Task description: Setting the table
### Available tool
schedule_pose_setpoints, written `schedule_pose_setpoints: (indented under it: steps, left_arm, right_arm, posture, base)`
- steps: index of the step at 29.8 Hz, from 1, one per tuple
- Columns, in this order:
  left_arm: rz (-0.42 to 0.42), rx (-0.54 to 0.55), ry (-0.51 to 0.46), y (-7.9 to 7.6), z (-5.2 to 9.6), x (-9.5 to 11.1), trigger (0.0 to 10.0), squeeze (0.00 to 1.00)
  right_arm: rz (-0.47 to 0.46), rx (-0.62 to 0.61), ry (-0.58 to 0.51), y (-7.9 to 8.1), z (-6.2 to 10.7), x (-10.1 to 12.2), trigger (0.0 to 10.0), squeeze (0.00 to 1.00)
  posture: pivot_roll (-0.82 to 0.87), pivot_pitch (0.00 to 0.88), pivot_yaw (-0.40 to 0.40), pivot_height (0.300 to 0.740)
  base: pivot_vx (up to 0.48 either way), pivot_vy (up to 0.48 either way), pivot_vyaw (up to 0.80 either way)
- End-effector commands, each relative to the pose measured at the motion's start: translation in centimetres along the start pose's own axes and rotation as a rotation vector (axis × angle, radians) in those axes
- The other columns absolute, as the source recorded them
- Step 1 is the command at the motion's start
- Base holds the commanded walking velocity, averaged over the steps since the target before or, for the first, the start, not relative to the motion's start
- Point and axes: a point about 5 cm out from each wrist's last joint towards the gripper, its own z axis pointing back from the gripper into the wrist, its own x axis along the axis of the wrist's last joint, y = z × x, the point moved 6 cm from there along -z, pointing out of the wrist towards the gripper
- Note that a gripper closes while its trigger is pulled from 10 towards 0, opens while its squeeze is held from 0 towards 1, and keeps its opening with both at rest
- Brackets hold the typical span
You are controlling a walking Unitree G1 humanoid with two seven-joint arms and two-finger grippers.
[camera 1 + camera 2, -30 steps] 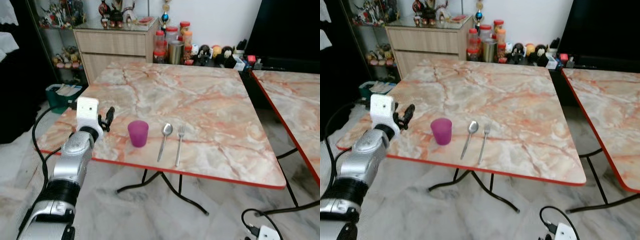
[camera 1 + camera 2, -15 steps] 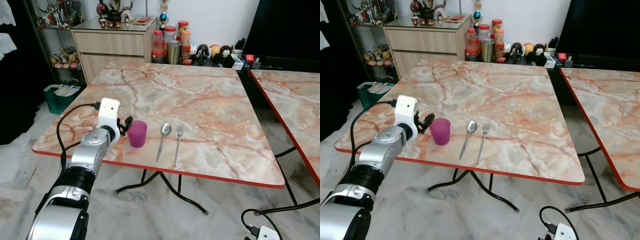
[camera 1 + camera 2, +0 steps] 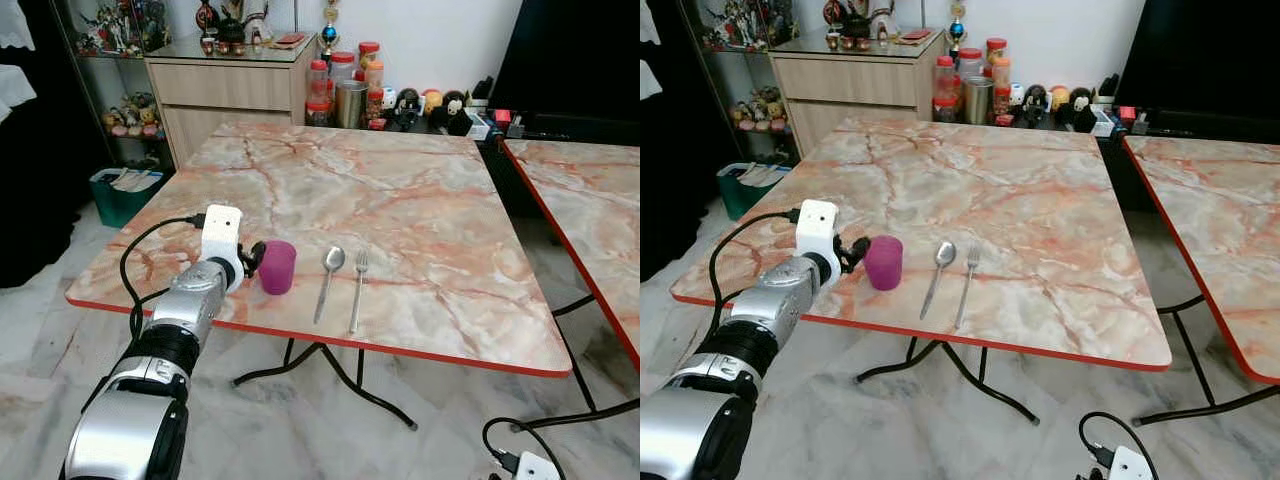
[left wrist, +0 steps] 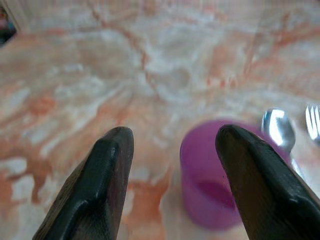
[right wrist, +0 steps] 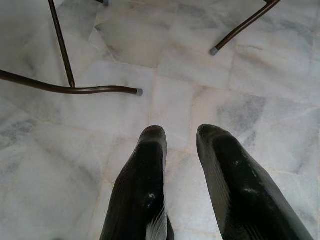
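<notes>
Near the marble table's (image 3: 420, 200) front edge stands a purple cup (image 3: 277, 267), spoon (image 3: 327, 280) and fork (image 3: 357, 288) just beside it; the left gripper (image 4: 172, 150) hovers alongside, fingers spread wide, grasping nothing; the right gripper (image 5: 181, 145) hangs over floor tiles, slightly parted, empty.

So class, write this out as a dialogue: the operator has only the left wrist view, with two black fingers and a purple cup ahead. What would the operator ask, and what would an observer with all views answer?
Operator: How near the table edge is the cup?
Observer: The purple cup stands close to the near, red-trimmed edge of the marble table.
Operator: I see a spoon bowl and fork tines. How do they lie?
Observer: The spoon and fork lie side by side to the cup's right, handles toward the near edge.
Operator: Where is my gripper?
Observer: The left gripper is open at the cup's left side, fingers not closed on it.
Operator: And the other arm?
Observer: The right gripper hangs idle over the floor.
</notes>
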Motion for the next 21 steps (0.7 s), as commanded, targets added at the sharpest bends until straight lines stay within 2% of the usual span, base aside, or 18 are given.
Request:
schedule_pose_setpoints:
  steps: [1,2,4,7,8,9,13,16,21]
  left_arm:
    - [0.043,0.008,-0.097,0.0,-0.1,2.1,10.0,0.0]
    - [0.043,0.008,-0.097,0.0,-0.1,2.1,10.0,0.0]
    - [0.096,0.049,-0.198,0.8,0.4,3.3,10.0,0.0]
    - [0.099,0.064,-0.222,1.2,0.7,3.6,10.0,0.0]
    - [0.097,0.077,-0.293,1.5,1.1,4.6,10.0,0.0]
    - [0.097,0.077,-0.293,1.5,1.1,4.6,10.0,0.0]
    - [0.097,0.082,-0.409,1.6,2.0,6.2,10.0,0.0]
    - [0.1,0.081,-0.426,1.6,2.1,6.5,10.0,0.0]
    - [0.105,0.09,-0.459,1.8,2.4,6.9,10.0,0.0]
  right_arm:
    - [-0.007,-0.015,-0.007,-0.5,0.0,0.1,10.0,0.0]
    - [-0.007,-0.015,-0.007,-0.5,0.0,0.1,10.0,0.0]
    - [-0.015,-0.014,-0.015,-0.5,0.1,0.2,10.0,0.0]
    - [-0.02,-0.013,-0.019,-0.5,0.1,0.2,10.0,0.0]
    - [-0.016,-0.013,-0.011,-0.5,0.1,0.0,10.0,0.0]
    - [-0.016,-0.013,-0.011,-0.5,0.1,0.0,10.0,0.0]
    - [0.002,-0.008,-0.002,-0.4,0.2,-0.4,10.0,0.0]
    - [0.023,-0.004,0.012,-0.4,0.3,-0.9,10.0,0.0]
    - [0.021,-0.033,0.061,-1.6,0.9,-2.7,10.0,0.0]
  posture:
    - [0.03,0.0,-0.006,0.74]
    - [0.03,0.0,-0.006,0.74]
    - [0.03,0.0,-0.008,0.74]
    - [0.03,0.0,-0.008,0.74]
    - [0.03,0.0,-0.01,0.74]
    - [0.03,0.0,-0.01,0.74]
    - [0.03,0.0,-0.012,0.74]
    - [0.03,0.0,-0.013,0.74]
    - [0.03,0.0,-0.013,0.74]
  base:
    - [0.0,0.0,0.0]
    - [0.0,0.0,0.0]
    - [0.0,0.0,0.0]
    - [0.0,0.0,0.0]
    - [0.0,0.0,0.0]
    - [0.0,0.0,0.0]
    - [0.0,0.0,0.0]
    - [0.08,0.0,0.0]
    - [0.267,0.0,0.0]
